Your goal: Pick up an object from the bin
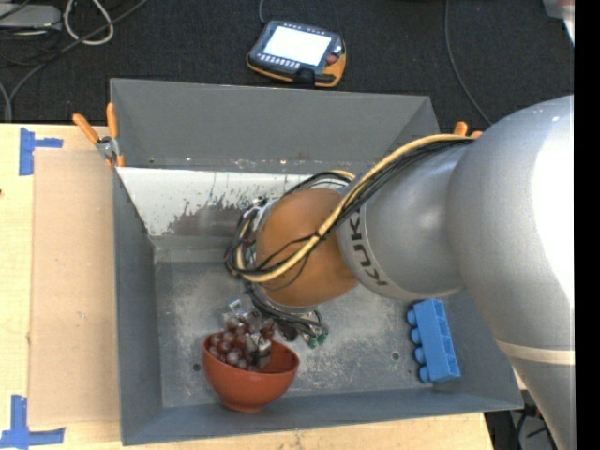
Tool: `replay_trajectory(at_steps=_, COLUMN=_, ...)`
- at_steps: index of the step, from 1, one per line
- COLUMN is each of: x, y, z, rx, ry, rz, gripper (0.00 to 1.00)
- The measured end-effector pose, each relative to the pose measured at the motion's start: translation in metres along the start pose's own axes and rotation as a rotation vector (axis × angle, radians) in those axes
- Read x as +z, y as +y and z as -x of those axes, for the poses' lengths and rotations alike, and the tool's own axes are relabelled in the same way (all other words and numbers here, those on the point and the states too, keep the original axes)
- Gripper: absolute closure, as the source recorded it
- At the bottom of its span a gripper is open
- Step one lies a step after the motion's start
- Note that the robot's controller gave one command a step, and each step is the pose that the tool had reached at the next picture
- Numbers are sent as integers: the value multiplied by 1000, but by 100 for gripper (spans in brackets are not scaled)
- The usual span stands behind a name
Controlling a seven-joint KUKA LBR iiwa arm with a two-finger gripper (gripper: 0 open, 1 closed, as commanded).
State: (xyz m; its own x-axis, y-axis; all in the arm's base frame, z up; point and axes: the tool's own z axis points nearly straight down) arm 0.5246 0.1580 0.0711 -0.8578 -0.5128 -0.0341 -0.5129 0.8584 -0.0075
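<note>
The red-brown bowl (249,385) sits by the bin's (139,345) near wall. The pincer (246,337) is at its mouth, apart or together I cannot tell. A pinch on the thin rim may slip and tip the bowl. The blue block (433,341) lies well apart.

Blue studded brick (433,341) lower right; orange-rimmed pendant (296,52) on dark floor (187,36) beyond.

- Your gripper (248,345) covers the far rim of the red-brown bowl (246,390); what's inside is too small to tell
- The arm (441,223) hides the middle floor of the bin (178,326) and runs off the right edge
</note>
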Motion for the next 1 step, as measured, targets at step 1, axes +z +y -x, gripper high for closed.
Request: replay_trajectory(at_steps=1, x=-28, y=0, z=-1, rx=1, ry=6, rz=1, gripper=100)
